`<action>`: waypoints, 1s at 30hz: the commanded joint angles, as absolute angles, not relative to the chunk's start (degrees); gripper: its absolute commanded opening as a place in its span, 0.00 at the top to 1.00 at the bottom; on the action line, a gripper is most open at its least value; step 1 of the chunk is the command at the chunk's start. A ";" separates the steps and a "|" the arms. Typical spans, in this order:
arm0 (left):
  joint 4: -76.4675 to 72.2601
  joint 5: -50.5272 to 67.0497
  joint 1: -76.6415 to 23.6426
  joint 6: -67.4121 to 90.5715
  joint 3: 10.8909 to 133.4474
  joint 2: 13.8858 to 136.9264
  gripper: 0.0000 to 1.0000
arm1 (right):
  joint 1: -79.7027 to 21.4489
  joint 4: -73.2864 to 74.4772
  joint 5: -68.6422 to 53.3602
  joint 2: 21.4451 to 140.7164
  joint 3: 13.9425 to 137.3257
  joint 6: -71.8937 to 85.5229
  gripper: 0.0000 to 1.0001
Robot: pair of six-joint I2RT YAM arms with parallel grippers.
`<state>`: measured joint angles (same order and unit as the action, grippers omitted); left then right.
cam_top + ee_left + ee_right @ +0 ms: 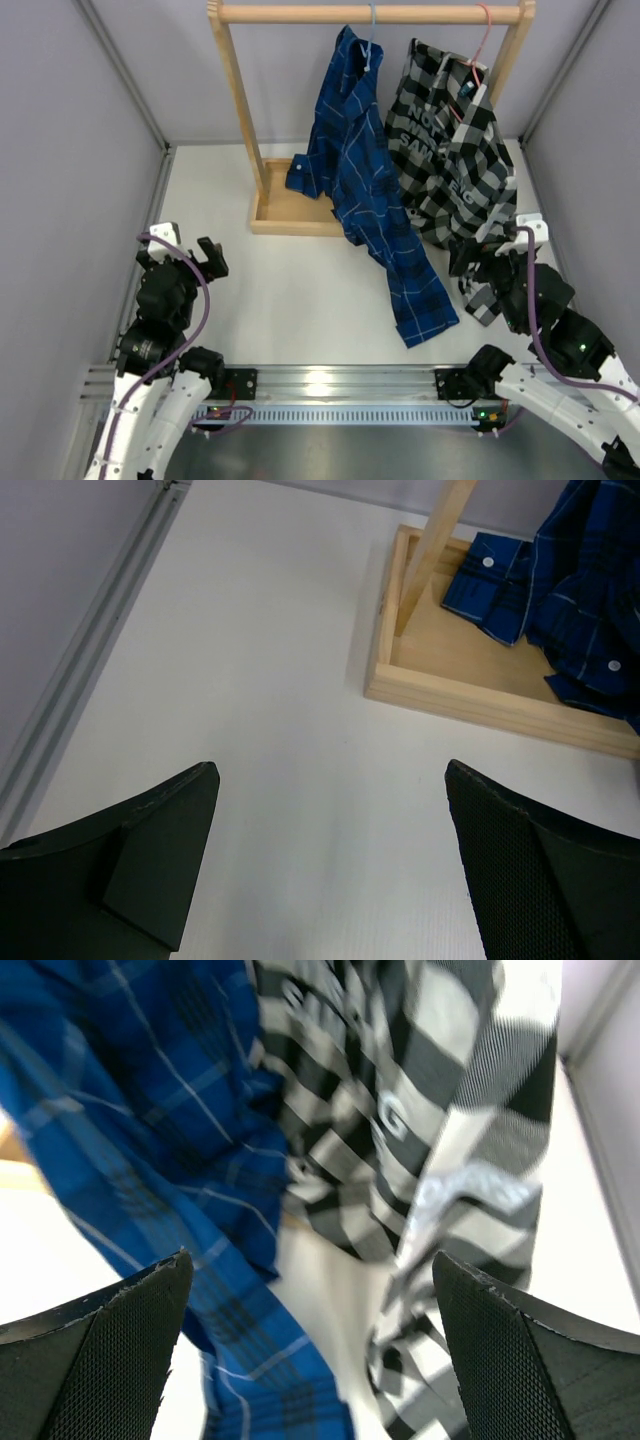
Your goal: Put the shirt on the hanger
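The dark blue plaid shirt (355, 150) hangs from the wooden rod on the light-blue hanger (372, 30); only the hanger's hook and neck show. One sleeve trails down onto the table. In the left wrist view a buttoned cuff of the shirt (500, 585) lies in the rack's base. My right gripper (497, 255) is open just in front of the hanging clothes. In the right wrist view the right gripper (312, 1257) has nothing between its fingers, and the shirt (150, 1120) hangs left of centre. My left gripper (187, 248) is open over bare table; nothing is between the left gripper's (330, 770) fingers.
A black-and-white checked shirt (455, 150) with white lettering hangs on a pink hanger (486, 35) beside the blue one and fills the right of the right wrist view (440, 1090). The wooden rack's post and base tray (285, 215) stand at the back. Grey walls close in both sides.
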<state>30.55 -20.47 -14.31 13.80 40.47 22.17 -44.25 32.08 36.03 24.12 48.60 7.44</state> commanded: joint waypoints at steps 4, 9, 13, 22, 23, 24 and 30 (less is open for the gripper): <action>27.86 -17.75 -13.89 13.97 37.80 17.24 0.02 | -44.47 35.68 44.47 22.59 45.62 9.49 0.00; 26.72 -13.29 -13.97 13.10 36.74 16.61 0.02 | -44.47 35.86 44.65 20.22 43.51 10.72 0.01; 26.54 -11.60 -14.06 13.01 36.48 16.87 0.02 | -44.47 35.95 44.30 18.81 41.67 10.72 0.00; 26.46 -11.34 -14.41 12.92 36.30 16.00 0.02 | -44.56 36.91 41.13 16.26 41.31 11.78 0.01; 26.46 -11.25 -14.41 12.92 36.21 16.00 0.02 | -44.47 37.00 41.13 16.26 41.22 11.69 0.01; 26.46 -11.16 -14.50 12.92 36.30 15.91 0.02 | -44.47 37.09 41.22 16.26 41.39 11.60 0.01; 26.46 -10.90 -14.50 12.92 36.12 15.73 0.02 | -44.47 37.18 41.92 17.05 41.48 11.95 0.01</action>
<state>29.98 -11.44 -14.39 13.41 36.49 16.58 -44.25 36.38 41.85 16.73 41.12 11.22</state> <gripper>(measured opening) 0.983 0.993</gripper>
